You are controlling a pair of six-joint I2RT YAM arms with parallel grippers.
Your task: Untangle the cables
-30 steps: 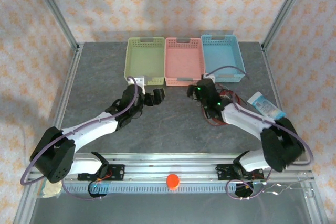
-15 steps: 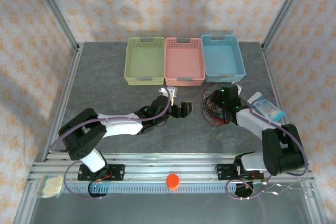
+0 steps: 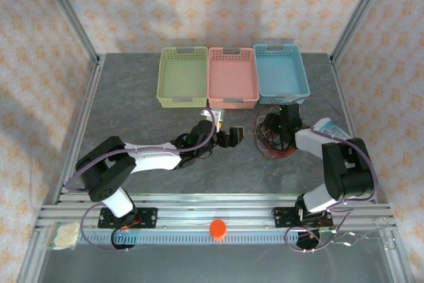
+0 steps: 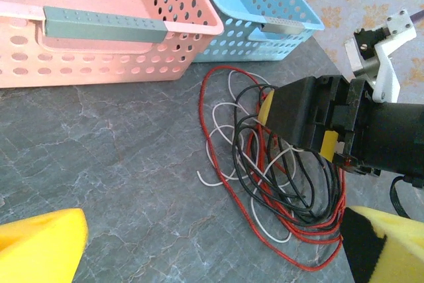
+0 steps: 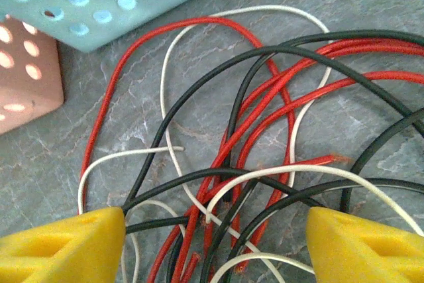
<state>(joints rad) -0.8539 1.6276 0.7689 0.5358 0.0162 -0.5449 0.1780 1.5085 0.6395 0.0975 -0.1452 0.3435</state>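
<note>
The cables (image 3: pixel 270 142), thin red, black and white wires, lie tangled in loose loops on the grey table in front of the blue basket. My right gripper (image 3: pixel 281 124) hangs low over the pile. In the right wrist view its yellow fingertips (image 5: pixel 66 250) stand wide apart, and the right gripper (image 5: pixel 215 250) is open with several crossing strands of the cables (image 5: pixel 245 144) lying between them. My left gripper (image 3: pixel 235 137) is open just left of the pile. The left wrist view shows the cables (image 4: pixel 265 183) ahead of the left gripper (image 4: pixel 212 256), with the right gripper (image 4: pixel 298 130) above them.
A green basket (image 3: pixel 182 76), a pink basket (image 3: pixel 232 77) and a blue basket (image 3: pixel 281 73) stand in a row at the back. A white and blue packet (image 3: pixel 329 128) lies right of the cables. An orange ball (image 3: pixel 217 228) sits on the front rail.
My left arm has swung right, from in front of the green basket to beside the pile. The right gripper has moved right and settled over the cables.
</note>
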